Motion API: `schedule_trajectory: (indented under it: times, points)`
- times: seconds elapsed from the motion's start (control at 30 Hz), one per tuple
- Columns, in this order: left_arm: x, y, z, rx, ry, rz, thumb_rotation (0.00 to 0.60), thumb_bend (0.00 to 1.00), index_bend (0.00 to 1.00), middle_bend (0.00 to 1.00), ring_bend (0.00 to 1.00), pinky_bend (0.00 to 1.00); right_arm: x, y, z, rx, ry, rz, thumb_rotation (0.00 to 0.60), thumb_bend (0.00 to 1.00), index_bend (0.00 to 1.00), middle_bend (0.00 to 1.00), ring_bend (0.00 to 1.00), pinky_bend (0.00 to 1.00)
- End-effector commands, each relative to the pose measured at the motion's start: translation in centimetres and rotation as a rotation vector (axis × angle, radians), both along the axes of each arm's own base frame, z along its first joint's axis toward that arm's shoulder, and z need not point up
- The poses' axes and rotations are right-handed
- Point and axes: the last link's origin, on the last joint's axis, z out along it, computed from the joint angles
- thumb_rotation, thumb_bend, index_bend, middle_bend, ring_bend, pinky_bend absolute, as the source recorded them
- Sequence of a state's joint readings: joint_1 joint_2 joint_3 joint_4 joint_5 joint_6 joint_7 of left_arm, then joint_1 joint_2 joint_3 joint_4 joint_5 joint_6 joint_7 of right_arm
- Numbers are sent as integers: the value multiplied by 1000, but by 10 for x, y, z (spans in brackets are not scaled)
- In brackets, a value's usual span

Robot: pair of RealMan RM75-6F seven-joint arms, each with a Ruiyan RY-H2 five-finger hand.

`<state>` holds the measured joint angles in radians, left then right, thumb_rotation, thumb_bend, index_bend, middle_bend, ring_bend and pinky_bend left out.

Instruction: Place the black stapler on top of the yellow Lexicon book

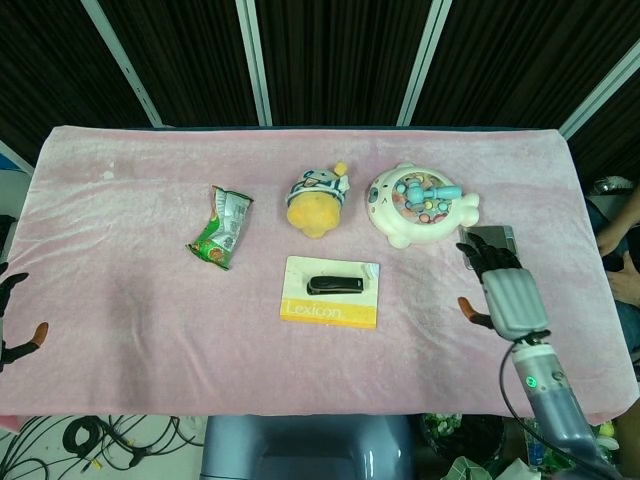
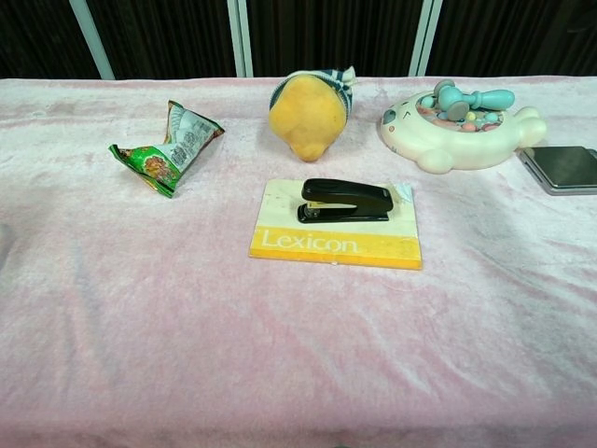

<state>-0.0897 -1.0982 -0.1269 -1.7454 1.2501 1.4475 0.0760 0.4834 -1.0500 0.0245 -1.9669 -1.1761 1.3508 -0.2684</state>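
The black stapler (image 2: 345,200) lies flat on the yellow Lexicon book (image 2: 336,245), lengthwise across its pale upper part, on the pink-clothed surface (image 1: 130,300). The right hand (image 1: 505,293) hovers well to the book's right, fingers spread, holding nothing. The left hand (image 1: 12,320) shows only at the frame edge; it is open and holds nothing.

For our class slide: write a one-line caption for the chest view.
Black stapler lying on the yellow Lexicon book, no hand in frame.
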Motion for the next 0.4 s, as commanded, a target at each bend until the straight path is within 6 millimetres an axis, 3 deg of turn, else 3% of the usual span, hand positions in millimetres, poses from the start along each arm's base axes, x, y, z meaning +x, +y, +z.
schedule_trajectory:
  times: [0.03,0.23,0.4]
  points:
    - [0,-1,0,1,14,-8,600,306,168,30,0,5,-82,64,15,-98,3,-14,600,238,155,62,156,159]
    - [-1,-3,-3,-19,44,-21,600,306,168,28,0,5,-112,71,14,-156,53,-58,600,237,131,62,146,159]
    - [3,-3,-3,-36,58,-69,600,306,167,29,0,3,-118,67,14,-178,76,-74,600,237,131,62,143,159]
